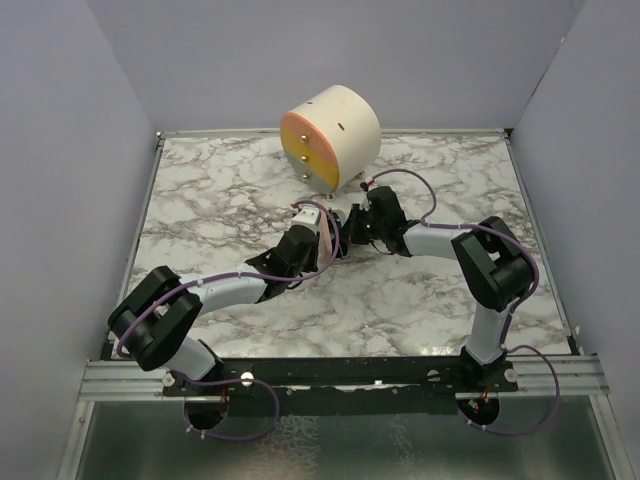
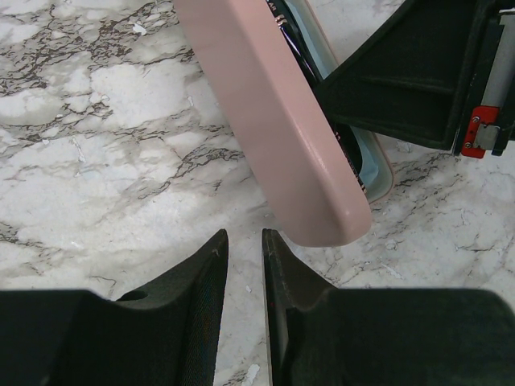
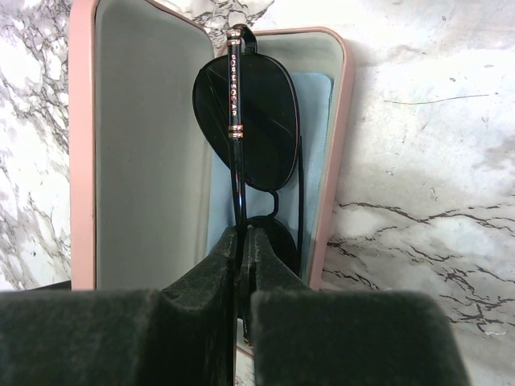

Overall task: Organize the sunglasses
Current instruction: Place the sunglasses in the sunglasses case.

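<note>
The pink case (image 3: 83,161) lies open on the marble table, its lid standing up on the left. Inside, the sunglasses (image 3: 249,121) rest over a light blue cloth (image 3: 318,112). My right gripper (image 3: 244,233) is shut on the thin black temple arm of the sunglasses, above the case's near end. In the left wrist view the lid's pink outer side (image 2: 273,121) runs diagonally, with the dark frame and cloth (image 2: 372,170) showing behind it. My left gripper (image 2: 245,237) stands open by a narrow gap just short of the lid's rounded end, with bare marble between its fingers. From above, both grippers meet at the case (image 1: 327,240).
A cream drum-shaped box with an orange front and small knobs (image 1: 330,135) stands at the back middle of the table. Grey walls close in the left, right and back. The right gripper's black body (image 2: 418,72) sits close beyond the case in the left wrist view.
</note>
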